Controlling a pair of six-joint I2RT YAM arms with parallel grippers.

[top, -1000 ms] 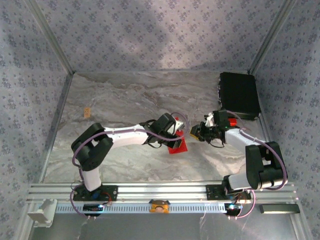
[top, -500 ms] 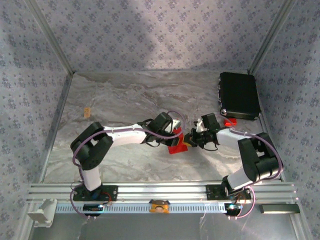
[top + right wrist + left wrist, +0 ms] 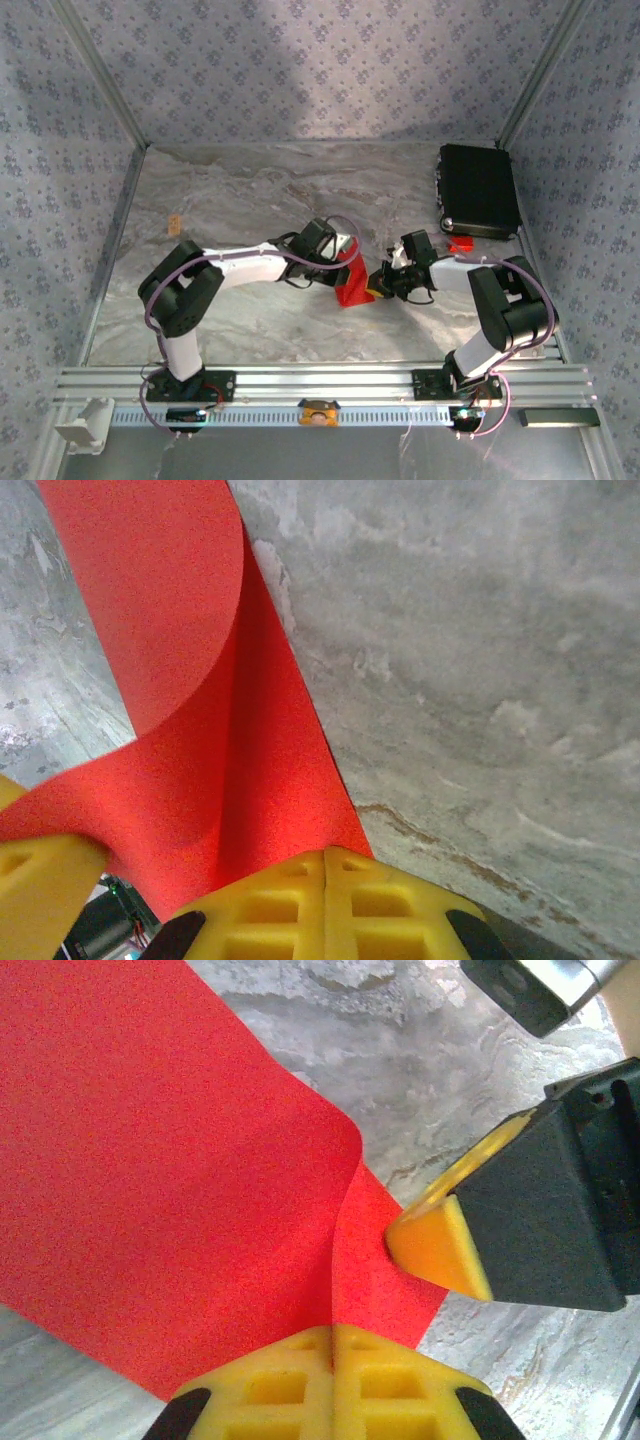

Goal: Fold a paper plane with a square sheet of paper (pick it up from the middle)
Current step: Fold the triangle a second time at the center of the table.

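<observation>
Top external: left tool [image 3: 345, 268], right tool [image 3: 376, 287] face each other a little apart; both clamp sheet [image 3: 352, 292].

The square sheet of paper [image 3: 150, 1160] runs off the left wrist view's top and left edges.

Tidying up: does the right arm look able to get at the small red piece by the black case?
Likely not now: the small red piece lies close by, unobstructed, but the right end effector is shut on the red paper sheet.

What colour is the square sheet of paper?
Bright red paper, clearest in the left wrist view.
</observation>
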